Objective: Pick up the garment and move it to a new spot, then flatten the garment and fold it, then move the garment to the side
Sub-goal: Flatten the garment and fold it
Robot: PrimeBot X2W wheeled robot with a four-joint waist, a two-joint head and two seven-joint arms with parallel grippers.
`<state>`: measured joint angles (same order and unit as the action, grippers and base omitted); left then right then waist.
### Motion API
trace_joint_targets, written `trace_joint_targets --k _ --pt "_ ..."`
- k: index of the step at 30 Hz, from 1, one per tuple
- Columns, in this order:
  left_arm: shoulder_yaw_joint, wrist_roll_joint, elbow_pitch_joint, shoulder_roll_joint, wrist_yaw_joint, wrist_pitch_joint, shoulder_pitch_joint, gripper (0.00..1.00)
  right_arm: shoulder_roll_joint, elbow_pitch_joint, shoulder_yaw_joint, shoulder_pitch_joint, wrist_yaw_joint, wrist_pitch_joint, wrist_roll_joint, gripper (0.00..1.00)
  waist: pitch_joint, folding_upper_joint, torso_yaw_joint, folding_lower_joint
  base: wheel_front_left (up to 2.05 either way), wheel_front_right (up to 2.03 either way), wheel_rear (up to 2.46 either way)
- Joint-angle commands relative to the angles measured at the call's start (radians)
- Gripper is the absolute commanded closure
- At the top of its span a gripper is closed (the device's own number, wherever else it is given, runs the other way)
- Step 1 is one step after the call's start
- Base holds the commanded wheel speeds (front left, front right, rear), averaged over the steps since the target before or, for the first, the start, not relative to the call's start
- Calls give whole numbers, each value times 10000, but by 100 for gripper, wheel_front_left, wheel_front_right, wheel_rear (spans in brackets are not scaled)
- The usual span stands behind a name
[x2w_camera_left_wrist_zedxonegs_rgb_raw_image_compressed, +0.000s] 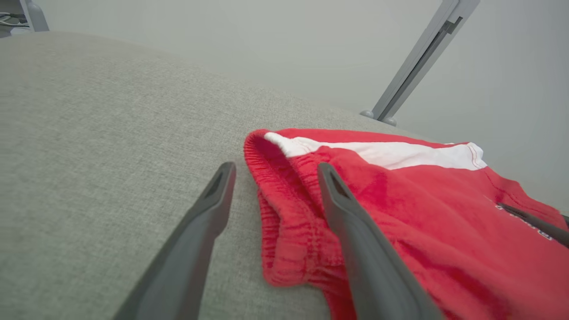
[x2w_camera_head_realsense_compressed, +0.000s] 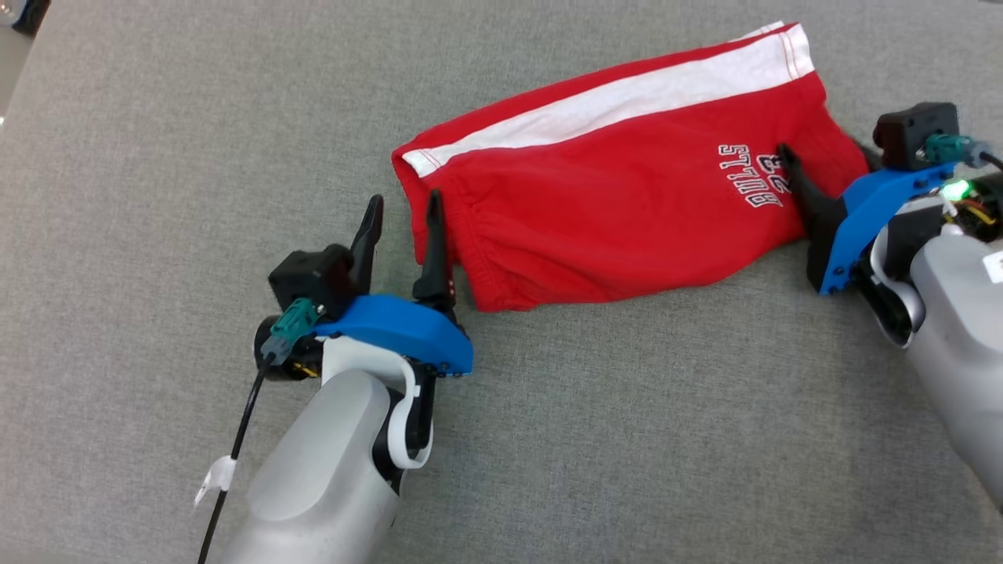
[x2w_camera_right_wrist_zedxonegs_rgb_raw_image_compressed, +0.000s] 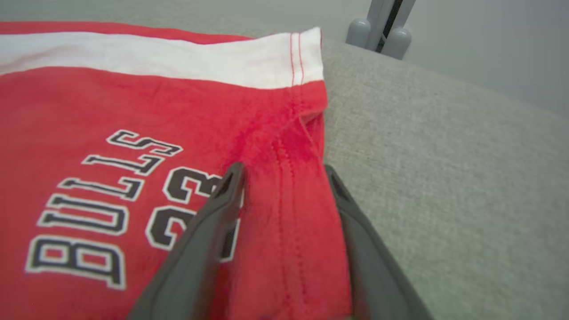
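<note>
The garment is a pair of red shorts with a white side stripe and black "BULLS 23" lettering, lying folded and fairly flat on the grey fabric table. My left gripper is open at the elastic waistband end, one finger over the fabric and one over bare table. My right gripper is open at the hem end. In the right wrist view its fingers straddle the stitched hem corner of the garment, which lies loose between them. The left gripper holds nothing.
A grey metal post with rounded feet stands beyond the table's far edge. The table's left edge runs across the top left corner. A black cable hangs from my left wrist.
</note>
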<state>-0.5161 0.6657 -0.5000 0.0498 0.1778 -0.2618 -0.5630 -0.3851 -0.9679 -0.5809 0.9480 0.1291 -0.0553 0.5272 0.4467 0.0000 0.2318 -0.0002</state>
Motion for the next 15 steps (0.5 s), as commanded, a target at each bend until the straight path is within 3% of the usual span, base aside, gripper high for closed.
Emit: trace_joint_targets --k 1,8,15 --pt "124 -82 8 4 -35 -42 139 0 6 -114 -362 -662 31 299 181 100 -160 0 -100 2 0 0 0" --pt "505 -525 -198 7 -254 -44 838 0 -21 161 -479 -1160 17 -622 1692 100 -1228 0 -483 2 0 0 0" --pt "1007 -1078 -400 5 -554 -42 1941 0 104 446 -528 -2770 17 -1584 2891 100 -2475 0 -977 2 0 0 0"
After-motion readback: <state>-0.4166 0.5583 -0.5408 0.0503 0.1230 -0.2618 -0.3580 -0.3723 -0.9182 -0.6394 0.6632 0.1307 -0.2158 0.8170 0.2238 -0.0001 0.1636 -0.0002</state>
